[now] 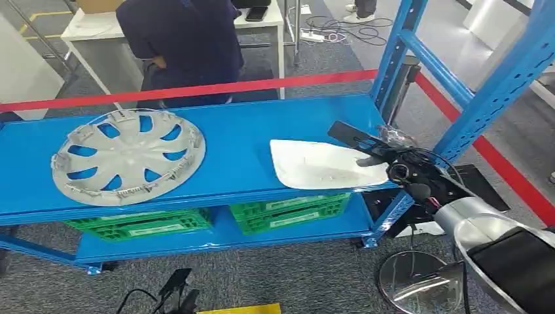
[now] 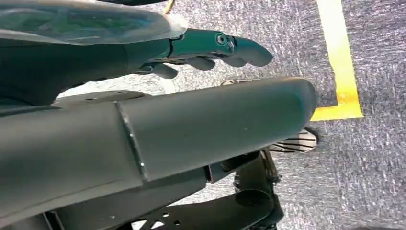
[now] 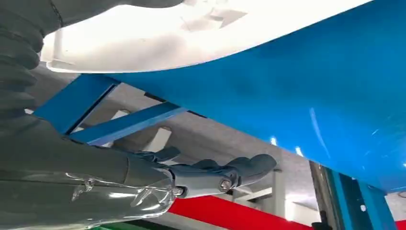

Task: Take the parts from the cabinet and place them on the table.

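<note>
The right hand [image 1: 383, 157] is at the white part's [image 1: 321, 165] right end, thumb above and fingers [image 3: 225, 172] under the shelf [image 1: 249, 131] edge; whether they pinch it, I cannot tell.

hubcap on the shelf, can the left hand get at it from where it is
Probably not yet: the left hand hangs low over the carpet floor, while the hubcap lies on the blue shelf. Nothing blocks it; the arm would just need raising.

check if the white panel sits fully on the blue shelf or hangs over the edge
Hangs over. The white panel lies flat on the blue shelf, its near edge overhanging the front lip.
</note>
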Controlling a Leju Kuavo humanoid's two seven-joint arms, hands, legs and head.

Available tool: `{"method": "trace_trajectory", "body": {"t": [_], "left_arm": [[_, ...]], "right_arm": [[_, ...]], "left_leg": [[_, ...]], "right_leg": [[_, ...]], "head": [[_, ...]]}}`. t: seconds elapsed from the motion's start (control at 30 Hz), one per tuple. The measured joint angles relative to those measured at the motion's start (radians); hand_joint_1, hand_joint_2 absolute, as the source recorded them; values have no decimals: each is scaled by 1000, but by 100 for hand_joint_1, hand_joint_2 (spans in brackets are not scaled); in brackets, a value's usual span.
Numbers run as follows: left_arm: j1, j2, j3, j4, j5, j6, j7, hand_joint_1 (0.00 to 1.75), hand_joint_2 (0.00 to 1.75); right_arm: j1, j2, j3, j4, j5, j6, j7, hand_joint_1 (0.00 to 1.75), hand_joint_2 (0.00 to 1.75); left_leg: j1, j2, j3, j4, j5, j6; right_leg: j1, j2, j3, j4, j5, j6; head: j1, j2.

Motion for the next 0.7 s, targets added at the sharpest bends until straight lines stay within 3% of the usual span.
{"method": "trace_trajectory", "body": {"t": [0.47, 0.7], "left_arm": [[0, 0, 0, 0, 0, 0, 0, 0, 0], [0, 0, 0, 0, 0, 1, 3, 0, 0]], "right_arm": [[3, 0, 0, 0, 0, 3, -2, 0, 175], [6, 0, -21, 0, -103, 95, 10, 0, 175]], "left_leg": [[0, 0, 0, 0, 0, 0], [0, 0, 0, 0, 0, 0]], "right_leg": [[0, 0, 0, 0, 0, 0], [0, 0, 0, 0, 0, 0]], "head": [[0, 0], [0, 0]]}}
